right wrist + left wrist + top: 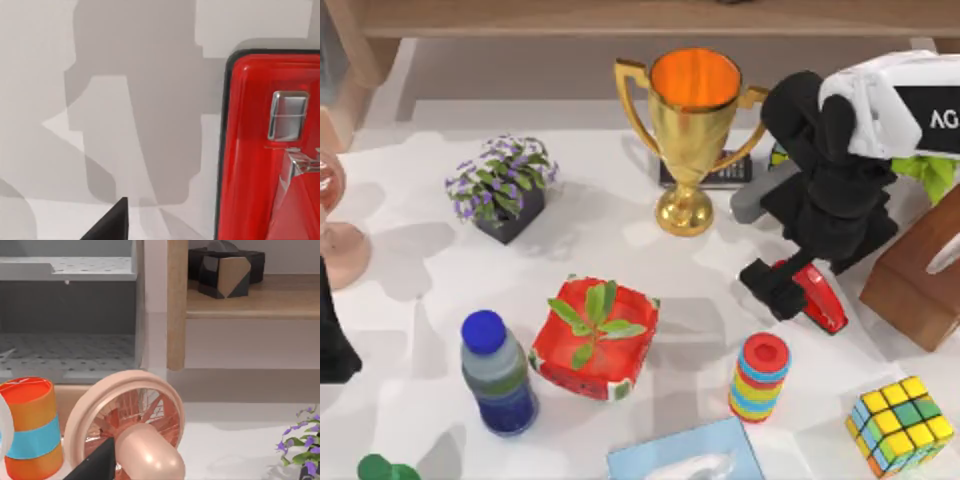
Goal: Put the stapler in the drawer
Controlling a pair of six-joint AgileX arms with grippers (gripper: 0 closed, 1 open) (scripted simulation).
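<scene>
The red stapler [823,298] lies on the white table at the right, partly under my right arm. My right gripper [788,290] hovers low over its left side, fingers open. In the right wrist view the glossy red stapler [260,150] with its silver part is very close, and one black fingertip [111,225] stands apart from it over bare table. My left arm [332,345] is parked at the table's left edge. A grey drawer unit [70,315] stands behind the table in the left wrist view; I cannot tell whether its drawer is open.
A brown box [920,275] stands just right of the stapler, with a ring stack [760,378] and a Rubik's cube [900,425] in front. A gold trophy [692,130], red planter [595,340], blue bottle [498,375], flower pot [502,185] and pink fan [130,425] crowd the table.
</scene>
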